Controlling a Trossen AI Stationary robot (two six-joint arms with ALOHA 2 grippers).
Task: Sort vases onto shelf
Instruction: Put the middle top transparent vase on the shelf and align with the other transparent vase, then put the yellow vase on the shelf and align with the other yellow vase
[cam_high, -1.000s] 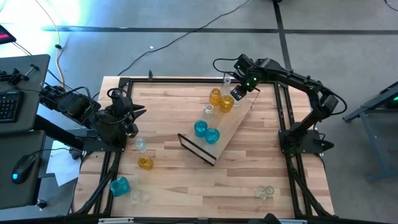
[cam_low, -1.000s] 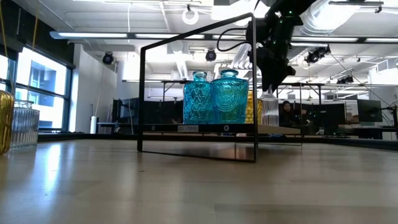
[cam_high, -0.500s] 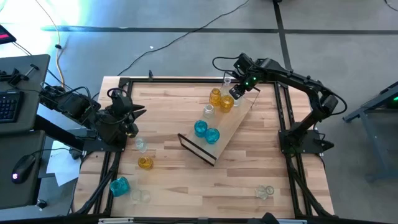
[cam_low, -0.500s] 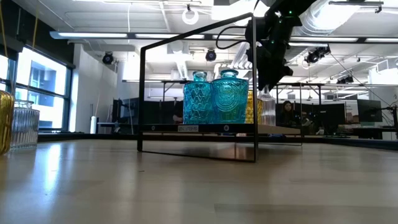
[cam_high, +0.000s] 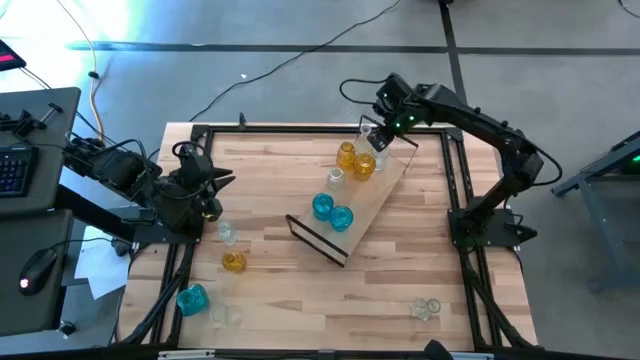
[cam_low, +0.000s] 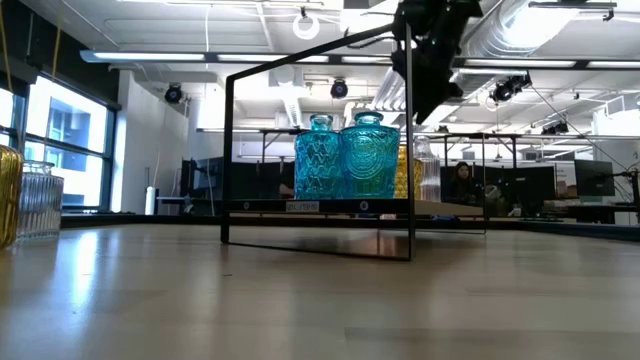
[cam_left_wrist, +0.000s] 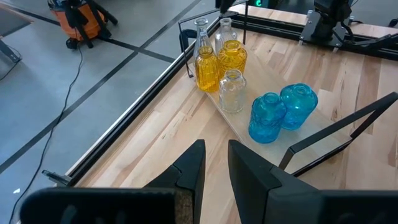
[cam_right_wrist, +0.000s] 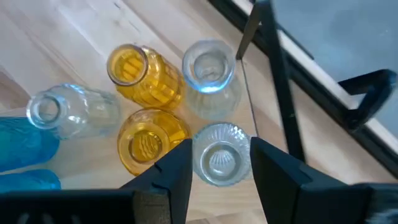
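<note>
The vases are small glass bottles, so I think they are light, hard, slippery and easy to break. I would pinch each one gently around its fat middle or just under the neck, and set it down softly. The shelf (cam_high: 385, 190) lies slanted near the upper middle of the high view. I count seven vases on it: two amber vases (cam_high: 346, 155), two teal vases (cam_high: 322, 206) and three clear ones. The right gripper (cam_high: 383, 128) hangs over the top end of the shelf. Its jaws are partly open and hold nothing, with a clear vase (cam_right_wrist: 221, 155) standing free below them. More vases wait on the bench (cam_high: 290, 300). At the lower left are one amber vase (cam_high: 233, 262), one teal vase (cam_high: 192, 298) and some clear ones, too small to count. A clear pair (cam_high: 426, 308) stands at the lower right. The left gripper (cam_left_wrist: 214, 171) waits at the left edge, jaws a little apart and empty.
</note>
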